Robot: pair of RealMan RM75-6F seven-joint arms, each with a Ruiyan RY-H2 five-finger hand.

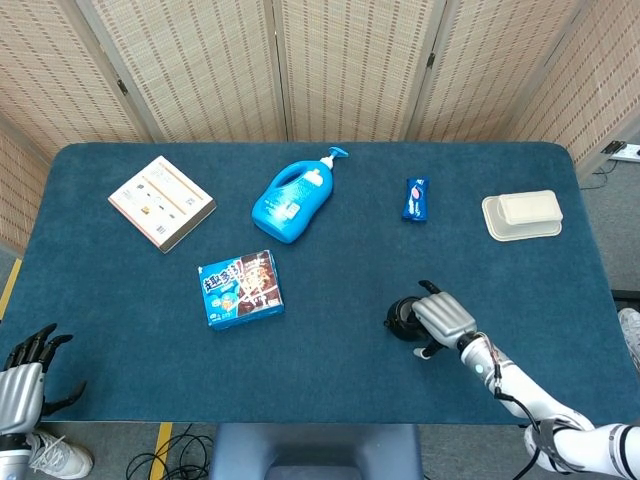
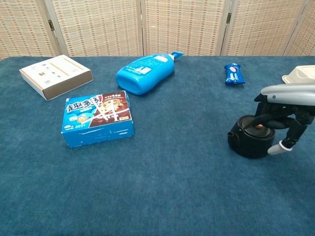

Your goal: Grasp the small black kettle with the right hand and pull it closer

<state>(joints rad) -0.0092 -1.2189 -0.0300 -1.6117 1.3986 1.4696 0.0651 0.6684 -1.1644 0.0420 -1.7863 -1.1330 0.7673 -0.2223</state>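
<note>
The right hand (image 2: 284, 114) is sitting over the small black kettle (image 2: 251, 137), coming at it from the right side, with the fingers (image 2: 268, 119) curling down around the lid and upper body. In the chest view it's looking like it's holding the kettle, though I can't really tell how firm that grip is. The kettle is standing upright on the blue surface (image 1: 330, 380), in the near right part, with its little spout poking out to the left, away from the palm.

So the kettle is lying just left of and under the hand, and the pull is going to be straight toward the near edge. There's open cloth between the kettle and that edge, nothing in the way. The closest thing is the blue cookie box (image 1: 241, 288), well off to the left, and the blue bottle (image 1: 293, 196), small blue packet (image 1: 416, 198) and white container (image 1: 521, 214) are all sitting farther back.

The left hand (image 1: 22, 379) is hanging off the near left corner with fingers spread, holding nothing, well apart from everything, so the right one is clearly the nearer hand for this
</note>
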